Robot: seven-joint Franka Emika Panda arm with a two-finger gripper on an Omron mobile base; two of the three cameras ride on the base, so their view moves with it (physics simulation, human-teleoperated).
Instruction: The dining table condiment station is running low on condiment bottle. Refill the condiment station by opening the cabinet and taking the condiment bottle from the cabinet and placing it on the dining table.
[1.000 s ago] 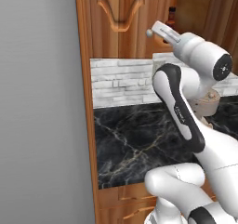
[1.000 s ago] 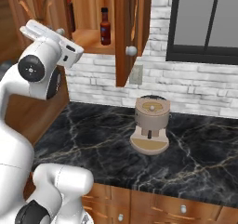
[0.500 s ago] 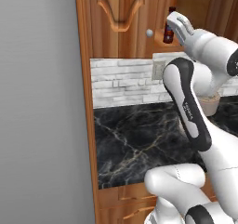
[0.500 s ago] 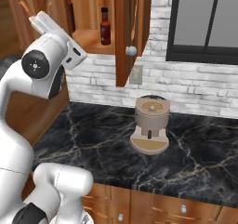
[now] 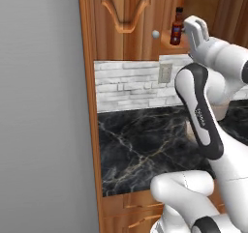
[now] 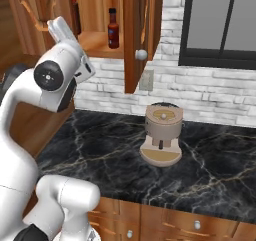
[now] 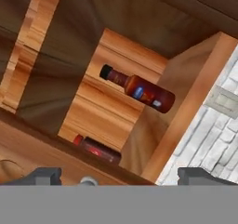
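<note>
The condiment bottle (image 5: 178, 27) (image 6: 113, 28) stands upright on the bottom shelf of the wooden wall cabinet (image 5: 121, 14) (image 6: 95, 42). One cabinet door (image 6: 142, 35) stands swung out. In the rolled hand view the condiment bottle (image 7: 139, 89) appears sideways ahead of the fingers. A second bottle (image 7: 97, 148) (image 6: 76, 16) sits further along the shelf. My gripper (image 5: 193, 25) (image 6: 59, 28) (image 7: 121, 176) is open and holds nothing. It hangs in front of the open cabinet, short of the bottle. The dining table is out of view.
A beige coffee machine (image 6: 162, 135) stands on the black marble counter (image 5: 140, 145) (image 6: 210, 165) below the cabinet. A round silver knob (image 5: 155, 34) (image 6: 141, 54) juts from a door. A grey wall (image 5: 43, 106) closes the left side, and a window (image 6: 220, 25) sits to the right.
The hand has lifted and turned toward the cabinet opening, moving right in the left base view. The jaws stayed open. The bottles have not moved.
</note>
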